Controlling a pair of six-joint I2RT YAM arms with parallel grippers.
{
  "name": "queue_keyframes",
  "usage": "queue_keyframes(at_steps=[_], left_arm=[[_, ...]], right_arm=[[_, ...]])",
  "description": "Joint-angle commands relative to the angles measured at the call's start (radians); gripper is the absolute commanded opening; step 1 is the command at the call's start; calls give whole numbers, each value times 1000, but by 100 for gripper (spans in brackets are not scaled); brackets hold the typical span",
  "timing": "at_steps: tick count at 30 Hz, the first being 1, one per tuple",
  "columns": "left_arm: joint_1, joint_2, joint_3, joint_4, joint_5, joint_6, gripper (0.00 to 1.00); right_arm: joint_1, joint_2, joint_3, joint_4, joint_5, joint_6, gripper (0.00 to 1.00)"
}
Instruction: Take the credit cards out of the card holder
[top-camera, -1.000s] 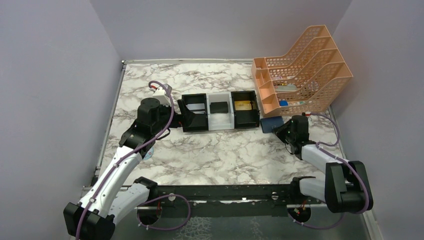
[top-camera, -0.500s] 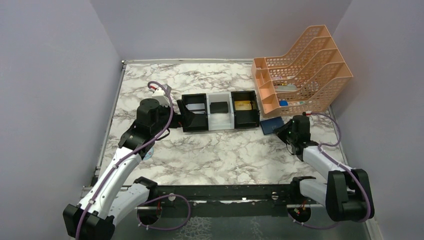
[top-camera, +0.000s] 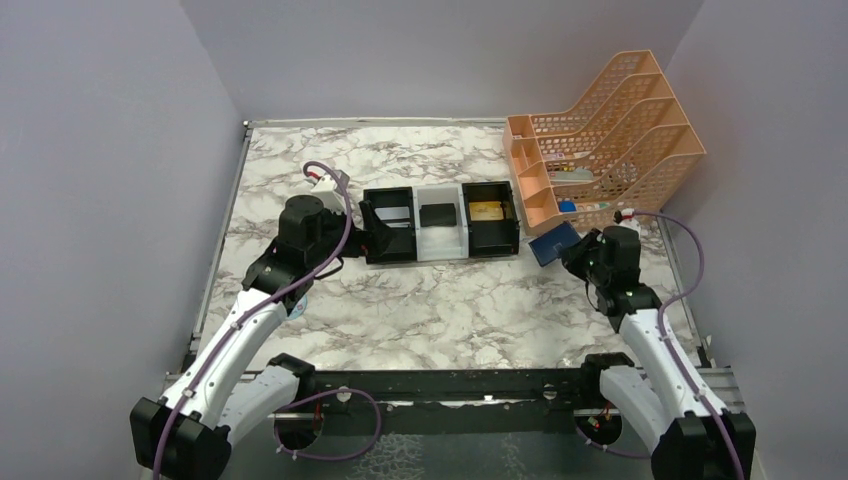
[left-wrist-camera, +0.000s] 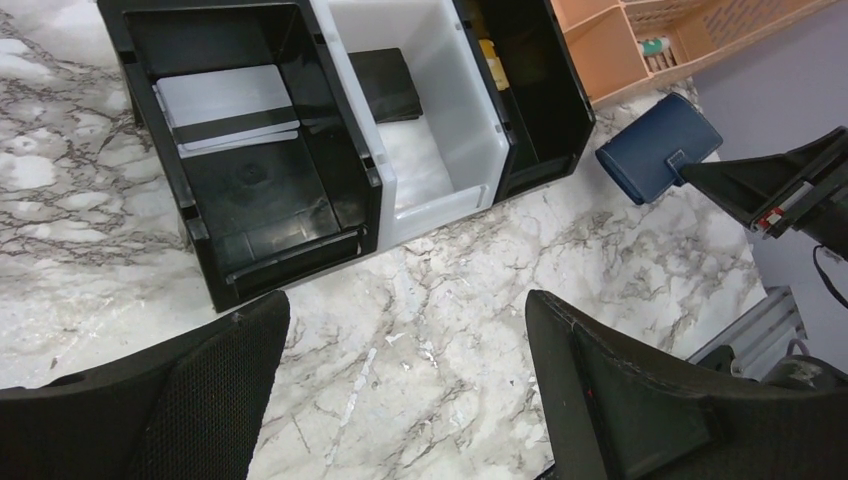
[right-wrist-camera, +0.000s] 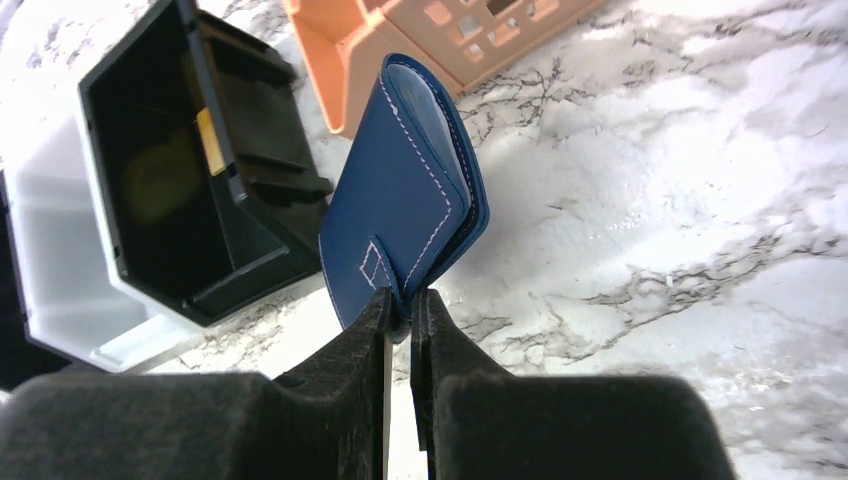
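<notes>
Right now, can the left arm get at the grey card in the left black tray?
Probably yes. The left tool hangs open near the left black tray, which has no lid, and the grey card lies bare inside it, nothing over it.

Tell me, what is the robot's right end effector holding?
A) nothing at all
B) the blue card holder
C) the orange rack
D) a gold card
B: in the right wrist view, the right end effector is pinched shut on one edge of the blue card holder, near its small tab.
</notes>
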Motion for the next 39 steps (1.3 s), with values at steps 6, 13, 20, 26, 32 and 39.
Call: queue_keyframes(at_steps=[6, 13, 20, 26, 32, 39], left_arm=[[-10, 36, -22, 94, 156, -18, 89], [-41, 35, -64, 146, 212, -45, 90], [-102, 43, -150, 274, 223, -129, 91], [-182, 81, -252, 443, 225, -213, 91], [-299, 211, -303, 560, 192, -267, 91], [-377, 357, -417, 746, 132, -404, 91]], right_arm=[[-7, -118, 159, -239, -223, -159, 8], [-7, -145, 206, -318, -459, -179, 9], [-4, -47, 135, -221, -933, -235, 9], [81, 73, 92, -119, -1032, -213, 10], [215, 197, 4, 136, -979, -77, 11], [263, 386, -53, 262, -931, -73, 11]])
